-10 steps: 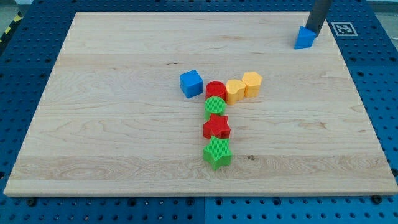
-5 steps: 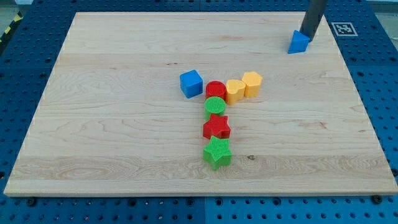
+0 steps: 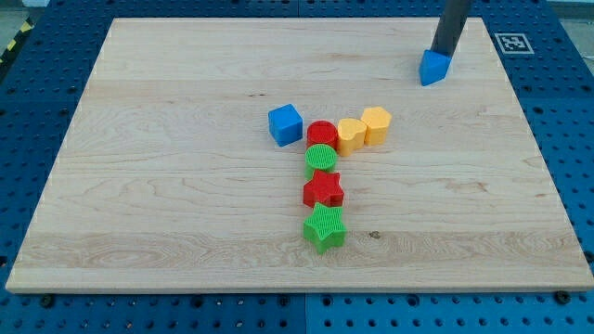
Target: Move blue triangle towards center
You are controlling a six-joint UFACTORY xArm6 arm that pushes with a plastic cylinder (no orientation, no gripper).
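The blue triangle [image 3: 433, 68] lies near the board's top right corner. My tip [image 3: 445, 55] touches its upper right side, the dark rod rising out of the view's top. Near the board's middle stand a blue cube [image 3: 285, 124], a red cylinder [image 3: 321, 133], a yellow rounded block [image 3: 350, 134] and a yellow hexagon-like block [image 3: 376, 124] in a row. Below the red cylinder run a green cylinder [image 3: 320, 160], a red star [image 3: 323, 190] and a green star [image 3: 324, 227]. The triangle is well apart from this cluster, up and to its right.
The wooden board [image 3: 167, 213] lies on a blue perforated table [image 3: 37, 111]. A black and white marker tag [image 3: 512, 43] sits at the board's top right corner.
My tip has moved left and slightly down, pushing the blue triangle with it toward the lower left. The other blocks have not moved.
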